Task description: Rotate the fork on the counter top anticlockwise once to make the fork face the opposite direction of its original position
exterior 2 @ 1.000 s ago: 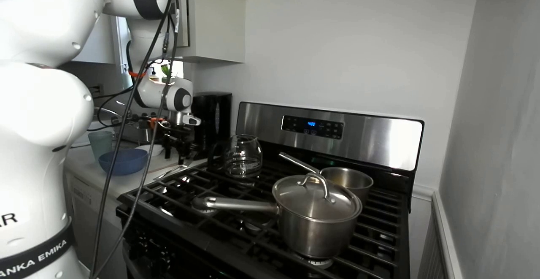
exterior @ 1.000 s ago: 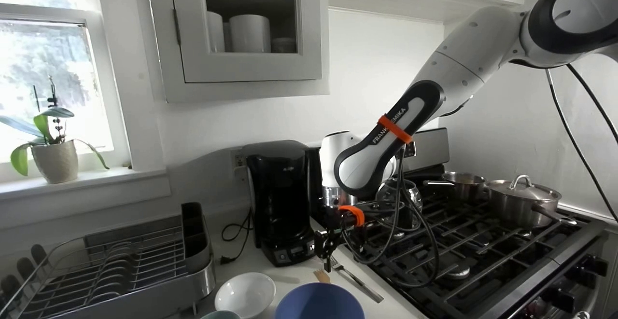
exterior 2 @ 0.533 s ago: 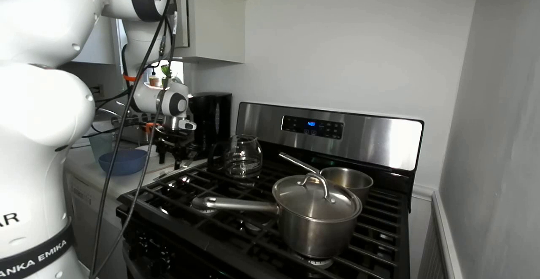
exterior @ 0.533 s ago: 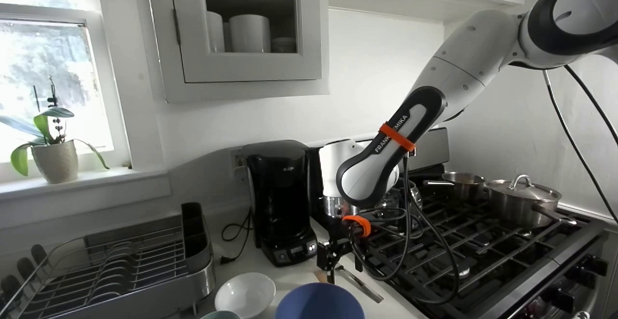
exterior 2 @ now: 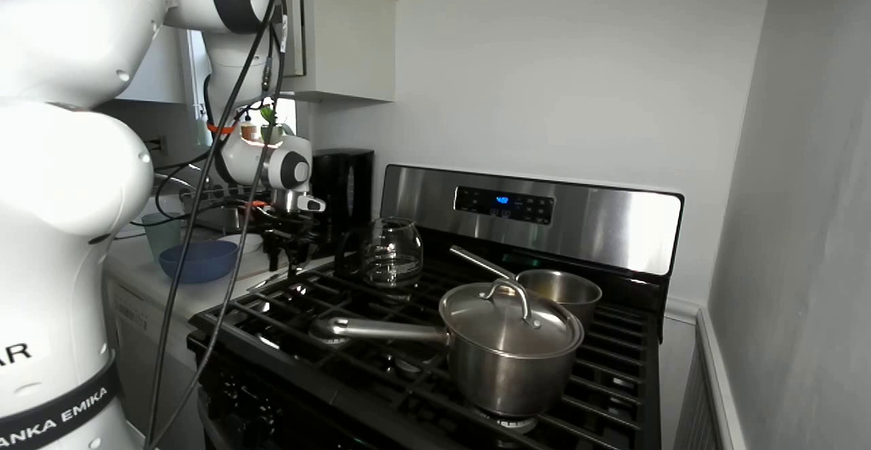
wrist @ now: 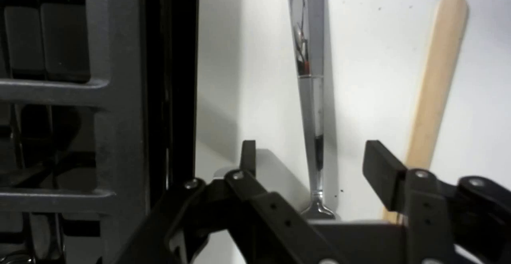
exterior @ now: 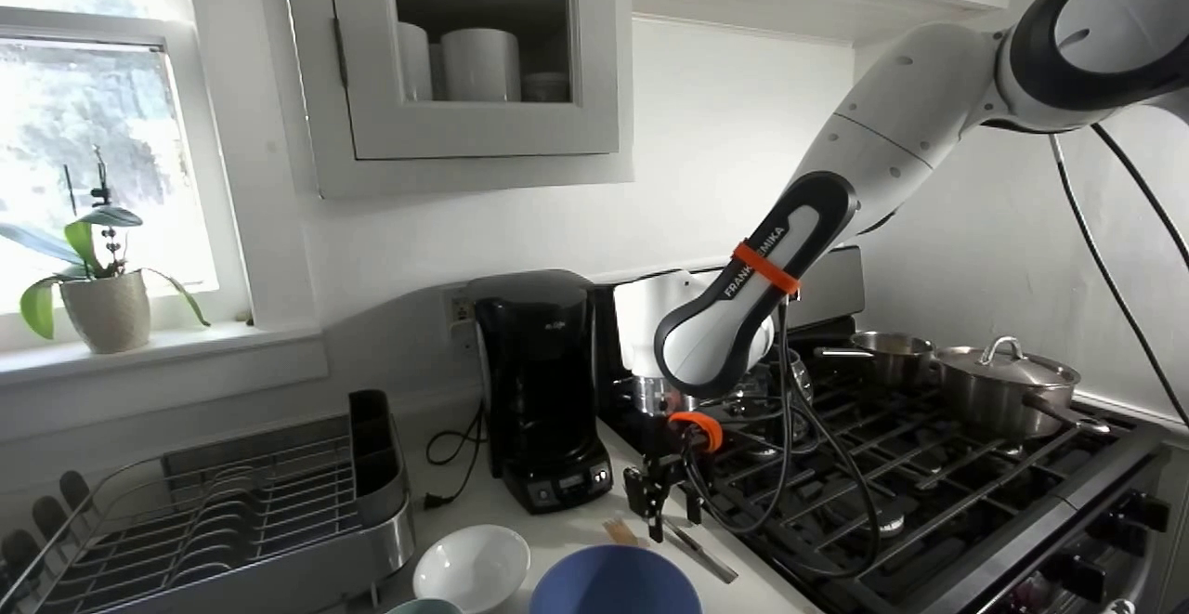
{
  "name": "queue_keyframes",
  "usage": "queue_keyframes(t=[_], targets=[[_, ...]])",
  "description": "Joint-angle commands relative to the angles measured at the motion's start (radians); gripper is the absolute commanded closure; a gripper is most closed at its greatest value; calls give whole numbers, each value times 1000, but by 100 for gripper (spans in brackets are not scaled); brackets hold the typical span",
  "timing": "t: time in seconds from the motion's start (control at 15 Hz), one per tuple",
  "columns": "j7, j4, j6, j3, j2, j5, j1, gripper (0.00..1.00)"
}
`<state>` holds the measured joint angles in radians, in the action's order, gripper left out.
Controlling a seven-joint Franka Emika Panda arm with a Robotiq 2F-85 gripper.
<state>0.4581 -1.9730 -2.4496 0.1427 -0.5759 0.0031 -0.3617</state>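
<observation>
Over counter top (wrist: 371, 76) | pincer (wrist: 314, 164) spread wide, empty | fork (wrist: 311, 100) between stove (wrist: 123, 144) and wooden utensil (wrist: 437, 84)

Kitchen; stove (exterior: 920, 476), coffee maker (exterior: 537, 382)

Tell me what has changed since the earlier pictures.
In an exterior view, the gripper has come lower and shifted toward the picture's right. Nothing was grasped or released. The metal fork, wooden utensil and white bowl stayed put.

On the white worktop (wrist: 267, 76), the metal fork (wrist: 312, 108) shows between the parted jaws, a wooden utensil (wrist: 437, 82) beside them; farther off, blue bowl (exterior 2: 204, 269), white bowl (exterior: 472, 563), coffee maker (exterior: 537, 368).
</observation>
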Motion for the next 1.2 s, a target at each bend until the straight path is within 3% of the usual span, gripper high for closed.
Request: queue_keyframes(t=[0.0, 0.4, 0.87, 1.13], targets=[[-3, -25, -44, -15, 5, 1, -18, 60], [1, -29, -46, -12, 13, 3, -23, 99], [-64, -95, -50, 0, 125, -25, -33, 97], [-253, -161, 9, 42, 240, -27, 17, 97]])
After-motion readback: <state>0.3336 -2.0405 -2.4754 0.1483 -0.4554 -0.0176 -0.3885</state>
